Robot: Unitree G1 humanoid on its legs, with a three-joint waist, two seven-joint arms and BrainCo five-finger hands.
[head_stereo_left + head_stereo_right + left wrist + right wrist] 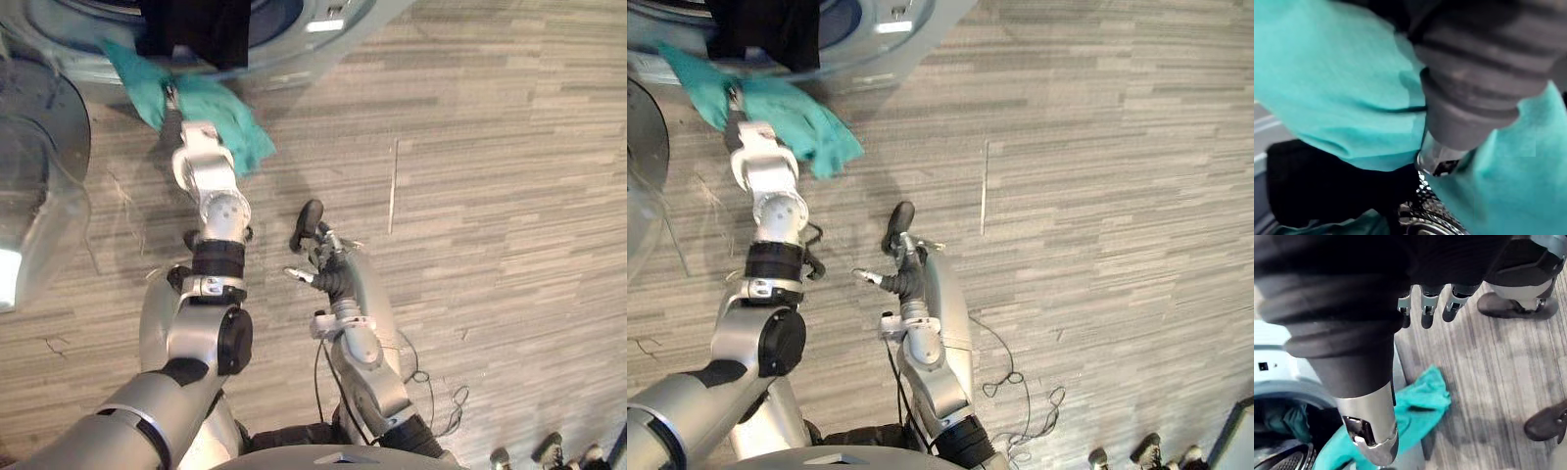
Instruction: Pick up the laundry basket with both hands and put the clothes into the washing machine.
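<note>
A teal cloth (220, 122) hangs from the washing machine's round opening (294, 54) down toward the floor, next to a black cloth (196, 29) that drapes over the rim. My left hand (173, 116) reaches up into the teal cloth, which wraps round it (1327, 73). Past it I see the black cloth (1317, 181) and the perforated drum (1425, 215). My right hand (308, 223) hangs low near my body, away from the machine. It holds nothing, and its fingers (1426, 308) are relaxed.
The machine's glass door (34, 166) stands swung open at the left. Grey wood-look floor (490, 196) spreads to the right. A person's shoes (549, 450) show at the lower right corner.
</note>
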